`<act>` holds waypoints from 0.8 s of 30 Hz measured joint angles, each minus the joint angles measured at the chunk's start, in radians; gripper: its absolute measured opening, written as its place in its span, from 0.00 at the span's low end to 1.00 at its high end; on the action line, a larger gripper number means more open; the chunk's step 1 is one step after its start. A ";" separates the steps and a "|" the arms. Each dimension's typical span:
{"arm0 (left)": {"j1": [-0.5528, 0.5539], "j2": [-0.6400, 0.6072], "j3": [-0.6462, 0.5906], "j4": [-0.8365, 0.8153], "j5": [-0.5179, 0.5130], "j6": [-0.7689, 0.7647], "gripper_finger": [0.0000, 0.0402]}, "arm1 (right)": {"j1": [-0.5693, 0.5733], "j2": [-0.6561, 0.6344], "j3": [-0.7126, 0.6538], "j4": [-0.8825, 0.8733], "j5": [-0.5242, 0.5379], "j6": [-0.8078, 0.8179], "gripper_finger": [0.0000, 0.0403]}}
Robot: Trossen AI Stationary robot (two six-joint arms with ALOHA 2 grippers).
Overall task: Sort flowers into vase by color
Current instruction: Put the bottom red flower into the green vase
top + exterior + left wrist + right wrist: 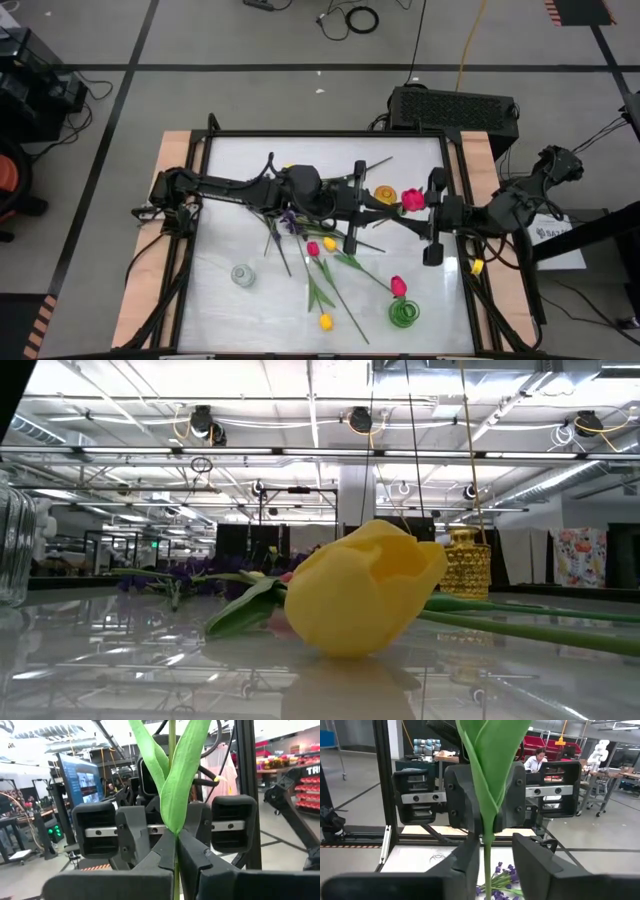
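My left claw (176, 862) pinches a smooth green stem (172, 780) mid-bench; my right claw (492, 855) (fingers spread) flanks it, facing.

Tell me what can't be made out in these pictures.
1. Bloom of the held tulip: cut off by the top edge in both wrist views, where the left gripper and right gripper meet mid-table.
2. Flowers behind the yellow tulip: hidden by it, low view.
3. Purple sprig: partly under the left arm, high view.
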 joint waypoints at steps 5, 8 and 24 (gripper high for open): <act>0.000 0.000 0.000 -0.002 0.000 -0.022 0.02 | 0.001 0.000 0.000 -0.002 -0.004 0.019 0.08; 0.001 0.000 0.000 -0.011 -0.001 -0.023 0.02 | 0.005 0.000 0.000 -0.004 -0.004 0.027 0.02; -0.045 -0.079 0.001 -0.400 -0.042 -0.093 0.56 | 0.149 -0.076 -0.001 -0.165 0.004 0.325 0.01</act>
